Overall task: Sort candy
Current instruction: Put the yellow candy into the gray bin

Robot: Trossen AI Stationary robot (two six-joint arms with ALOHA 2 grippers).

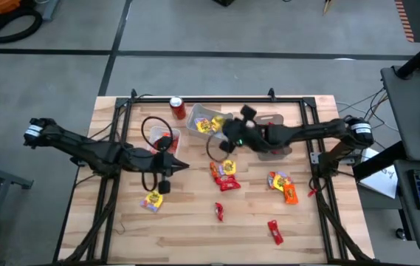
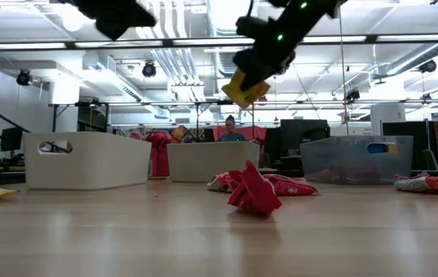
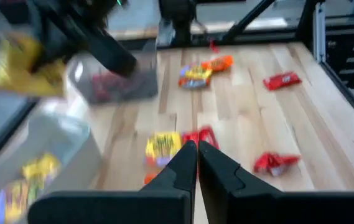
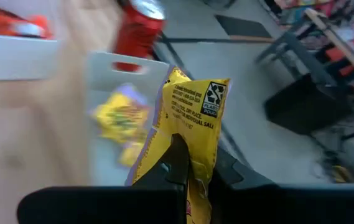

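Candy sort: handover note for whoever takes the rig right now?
Right gripper: shut on a yellow candy packet, raised above the white bin that already holds yellow candy.
Left gripper: shut, empty, hanging over mid-table.
Done: some yellow candy in the white bin; some orange in the bin near the left arm.
Left: drop the held packet, then clear the loose candy on the table: the mixed pile, the orange-yellow cluster, one yellow and two reds.

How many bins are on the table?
3, in a row at the back: a white left bin, a white middle bin, and a clear right bin. None seems hidden.
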